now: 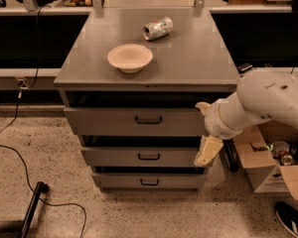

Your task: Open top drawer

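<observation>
The room has a speckled floor [54, 143] with a black cable [10, 152] trailing across the lower left, and dark shelving runs along the top of the frame. A grey metal counter [198, 58] fills the centre.

The white robot arm [268, 103] enters from the right edge at drawer height. This low approach is judged to suit a horizontal pull.

The top drawer [104, 122] sits directly under the counter surface, at centre frame. It is the widest front, with a dark gap above it. Two narrower drawers [114, 156] are stacked below. An open cardboard box [263, 175] rests on the floor at lower right.

On the counter, a pale bowl [130, 57] sits left of centre and a crushed can [158, 28] lies on its side behind it, both clear of the work area.

The end effector [199, 133] is at the right end of the drawer fronts. Its fingers are spread wide, one above the other, and it holds nothing. The black bar handle [148, 119] is well to its left and untouched. Next step, as judged: move left and align with the handle.
</observation>
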You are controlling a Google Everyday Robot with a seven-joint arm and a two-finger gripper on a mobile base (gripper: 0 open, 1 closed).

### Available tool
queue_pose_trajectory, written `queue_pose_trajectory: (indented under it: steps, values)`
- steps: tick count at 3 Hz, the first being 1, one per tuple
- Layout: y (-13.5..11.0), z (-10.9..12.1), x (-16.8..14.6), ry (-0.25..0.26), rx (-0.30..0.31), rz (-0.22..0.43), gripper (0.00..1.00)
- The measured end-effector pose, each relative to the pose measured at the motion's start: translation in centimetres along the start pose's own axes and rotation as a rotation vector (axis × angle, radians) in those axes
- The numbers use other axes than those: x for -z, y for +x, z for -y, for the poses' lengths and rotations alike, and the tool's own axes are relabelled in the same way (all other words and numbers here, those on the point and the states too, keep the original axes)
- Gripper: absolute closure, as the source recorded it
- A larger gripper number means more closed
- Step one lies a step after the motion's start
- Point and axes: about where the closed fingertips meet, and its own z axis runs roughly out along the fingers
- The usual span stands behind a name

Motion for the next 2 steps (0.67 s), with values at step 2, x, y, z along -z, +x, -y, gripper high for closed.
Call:
queue_pose_trajectory:
  steps: [2]
  values:
    - [-0.4,2.9,-3.8,-0.009,0.044,0.040,0.00]
